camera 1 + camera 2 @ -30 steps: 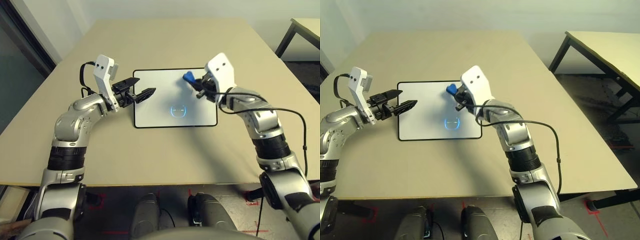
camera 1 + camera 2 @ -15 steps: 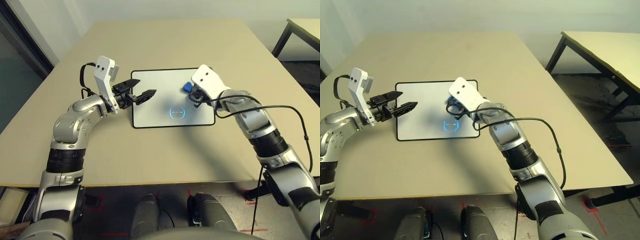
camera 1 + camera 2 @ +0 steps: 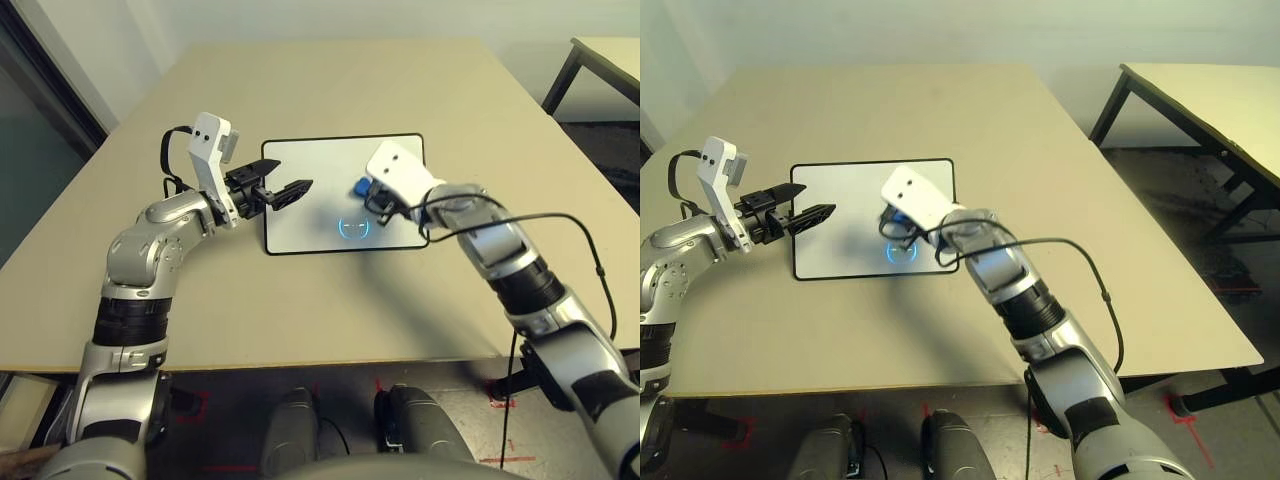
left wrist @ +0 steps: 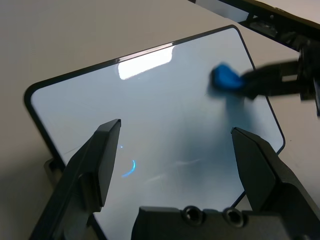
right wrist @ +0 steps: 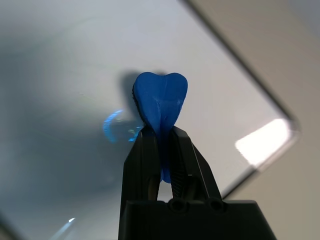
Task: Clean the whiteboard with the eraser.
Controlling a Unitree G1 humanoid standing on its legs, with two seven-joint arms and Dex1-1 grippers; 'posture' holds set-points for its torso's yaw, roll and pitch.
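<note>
— What has changed since a second ago?

— The right gripper point(image 5: 161, 137) has slid from the upper right part of the whiteboard point(image 3: 310, 215) toward its middle, and sits lower and further left in the head view. It is pinched tight on the eraser point(image 5: 160, 100), whose blue end bulges out past the fingertips. The eraser is now just above a faint blue ring of light reflected in the board. The left gripper point(image 3: 278, 191) has stayed put at the board's left edge, fingers spread apart, holding nothing.

— And the surface, the room?

— The whiteboard lies flat in the centre of a plain beige table point(image 3: 330, 80), its glossy face catching a bright glare near one corner in the right wrist view. A second table point(image 3: 1200, 95) on black legs stands at the right of the right eye view, over a dark floor. A pale wall runs along the top.

— Any writing or labels?

— None I can read; the blue ring is only a reflection.
</note>
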